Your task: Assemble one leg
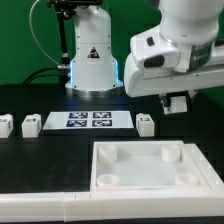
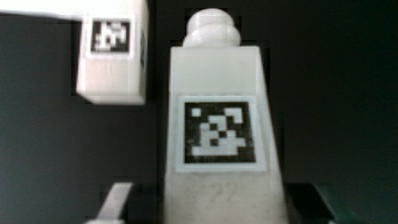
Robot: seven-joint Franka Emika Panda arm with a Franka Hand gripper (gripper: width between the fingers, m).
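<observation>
The small white plastic block-like leg (image 2: pixel 217 130), with a square black-and-white tag on its side and a rounded stud at one end, lies between the two fingers (image 2: pixel 121 203) of the claw (image 1: pixel 178 102). The claw hangs low over the far part of the black table (image 1: pixel 40 150), toward the exterior view's right. Dark slivers show on both sides of the leg by the fingers, but the claw grips it. In the wrist view, a second tagged white peg (image 2: pixel 111 55) lies near the leg but apart from it. The flat white marker board (image 1: pixel 90 120) lies mid-table, with one loose white peg (image 1: pixel 145 123) just beside its end on the exterior view's right. Two more loose pegs (image 1: pixel 30 125) lie off its other end. The large white square panel (image 1: pixel 150 160) with round corner sockets lies flat at the front.
</observation>
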